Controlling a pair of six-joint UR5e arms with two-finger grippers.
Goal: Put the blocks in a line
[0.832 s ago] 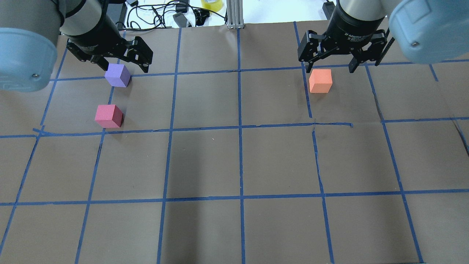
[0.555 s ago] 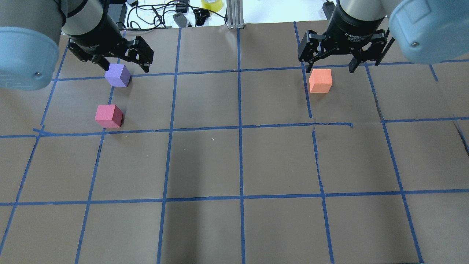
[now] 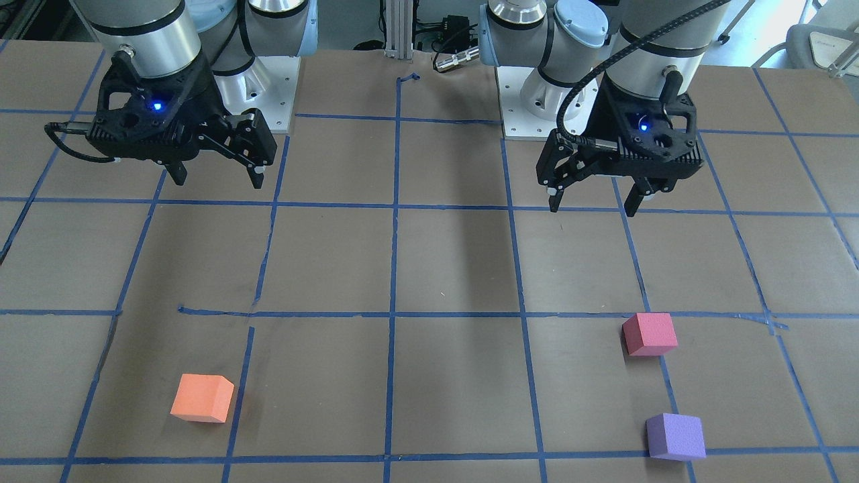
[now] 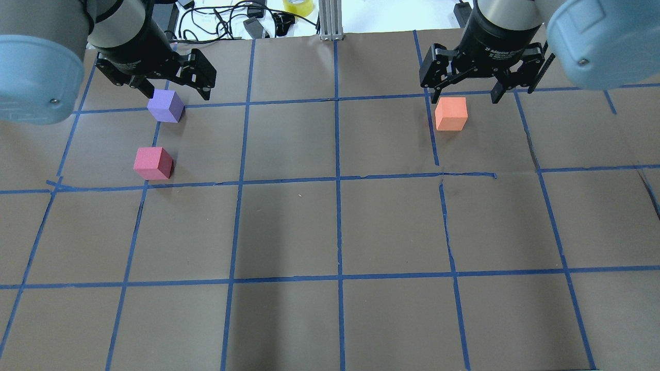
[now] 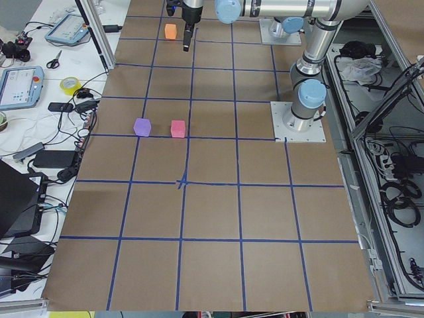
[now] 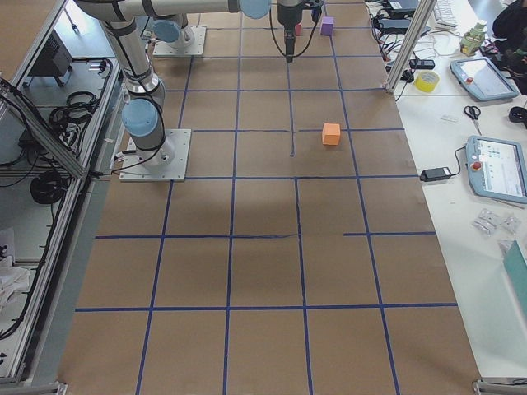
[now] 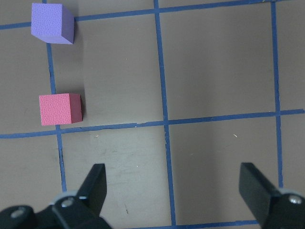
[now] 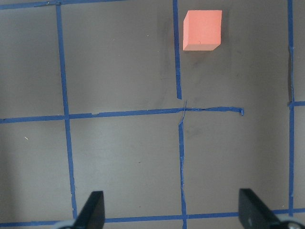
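The purple block and the pinkish-red block sit on the table's far left, the red one nearer the robot. The orange block sits far right. My left gripper is open and empty, held above the table on the robot's side of both blocks. The left wrist view shows the purple and red blocks ahead, to the left. My right gripper is open and empty, held above the table short of the orange block, which the right wrist view shows ahead.
Brown paper with a blue tape grid covers the table. Cables and a yellow tape roll lie past the far edge beside an aluminium post. The arm bases stand at the robot's edge.
My left gripper has barely moved in the overhead view. The right gripper and all three blocks have not moved.
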